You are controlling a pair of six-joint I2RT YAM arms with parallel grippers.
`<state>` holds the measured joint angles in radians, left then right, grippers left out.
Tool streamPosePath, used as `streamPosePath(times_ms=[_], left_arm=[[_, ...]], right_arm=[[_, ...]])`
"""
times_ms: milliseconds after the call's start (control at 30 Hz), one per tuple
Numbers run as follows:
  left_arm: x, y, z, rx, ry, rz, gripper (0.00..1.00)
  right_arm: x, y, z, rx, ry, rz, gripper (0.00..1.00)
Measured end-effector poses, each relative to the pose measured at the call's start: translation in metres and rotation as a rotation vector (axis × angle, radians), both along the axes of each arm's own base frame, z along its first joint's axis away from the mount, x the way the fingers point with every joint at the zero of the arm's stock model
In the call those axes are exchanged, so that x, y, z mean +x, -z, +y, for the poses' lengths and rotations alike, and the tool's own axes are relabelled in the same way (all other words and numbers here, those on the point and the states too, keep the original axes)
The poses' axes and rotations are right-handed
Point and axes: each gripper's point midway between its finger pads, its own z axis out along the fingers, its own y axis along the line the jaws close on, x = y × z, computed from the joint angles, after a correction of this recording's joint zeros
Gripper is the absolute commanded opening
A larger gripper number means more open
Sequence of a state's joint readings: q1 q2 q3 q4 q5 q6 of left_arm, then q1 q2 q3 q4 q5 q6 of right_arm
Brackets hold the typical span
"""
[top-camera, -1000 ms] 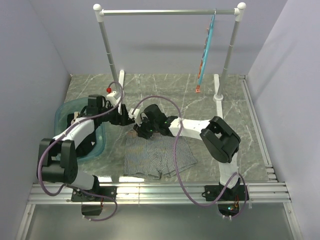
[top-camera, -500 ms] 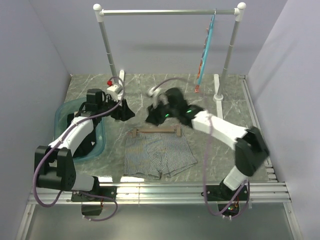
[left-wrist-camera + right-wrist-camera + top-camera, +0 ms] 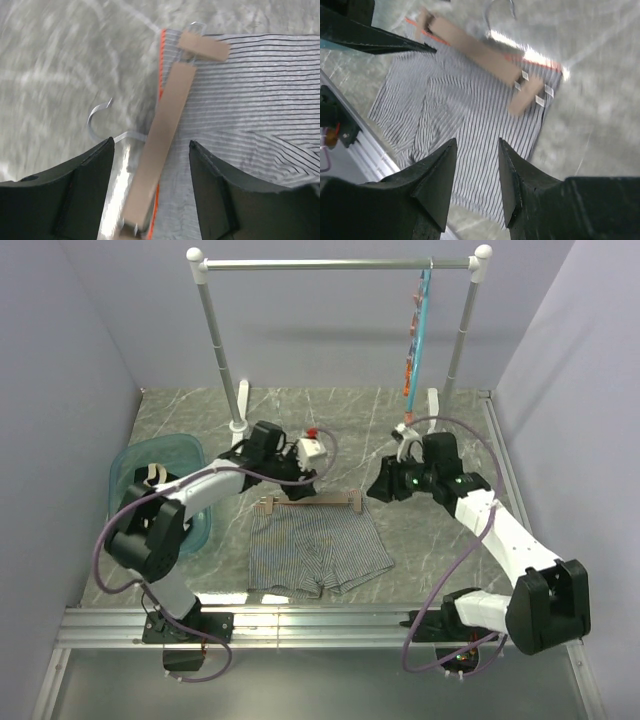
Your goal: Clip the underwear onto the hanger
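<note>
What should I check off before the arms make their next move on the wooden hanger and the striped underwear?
1. Underwear spread flat: ok.
2. Hanger lying along the waistband: ok.
3. Left gripper open above the hanger, holding nothing: ok.
4. Right gripper open, holding nothing: ok.
5. End clip biting the fabric: cannot tell.
</note>
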<state>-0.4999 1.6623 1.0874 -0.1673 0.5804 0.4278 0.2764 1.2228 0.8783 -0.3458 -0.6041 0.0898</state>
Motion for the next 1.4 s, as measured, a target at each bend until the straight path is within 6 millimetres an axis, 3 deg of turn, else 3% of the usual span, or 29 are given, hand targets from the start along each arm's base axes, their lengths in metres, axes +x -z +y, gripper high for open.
streamPosePath(times_ms=[133,300,467,667,833,1000,1100,1267,1400], left_arm=[[-0.003,0.012,-0.027,0.048,0.125,-0.07,0.64],[-0.011,0.031,-0.045,0.105,0.235,-0.121,0.62],[-0.012,0.041,-0.046,0.133,0.27,-0.139,0.57],[-0.009,0.052,-0.046,0.168,0.293,-0.167,0.49],[-0.013,0.064,-0.047,0.191,0.323,-0.164,0.48],[-0.012,0.069,-0.05,0.201,0.336,-0.157,0.46],[-0.01,0.072,-0.052,0.205,0.34,-0.154,0.36],[-0.01,0.071,-0.055,0.195,0.353,-0.166,0.13],[-0.009,0.068,-0.056,0.185,0.343,-0.173,0.05]], right_arm=[[-0.016,0.023,-0.016,0.018,0.075,0.091,0.43],[-0.017,0.036,-0.021,0.043,0.11,0.161,0.42],[-0.016,0.046,-0.017,0.068,0.106,0.198,0.38],[-0.013,0.073,-0.013,0.096,0.135,0.294,0.36],[-0.004,0.101,-0.014,0.118,0.185,0.407,0.37],[0.002,0.112,-0.015,0.141,0.216,0.453,0.38],[0.005,0.111,-0.014,0.157,0.219,0.456,0.39],[0.015,0.109,-0.012,0.188,0.221,0.45,0.4],[0.027,0.111,-0.009,0.199,0.217,0.447,0.4]])
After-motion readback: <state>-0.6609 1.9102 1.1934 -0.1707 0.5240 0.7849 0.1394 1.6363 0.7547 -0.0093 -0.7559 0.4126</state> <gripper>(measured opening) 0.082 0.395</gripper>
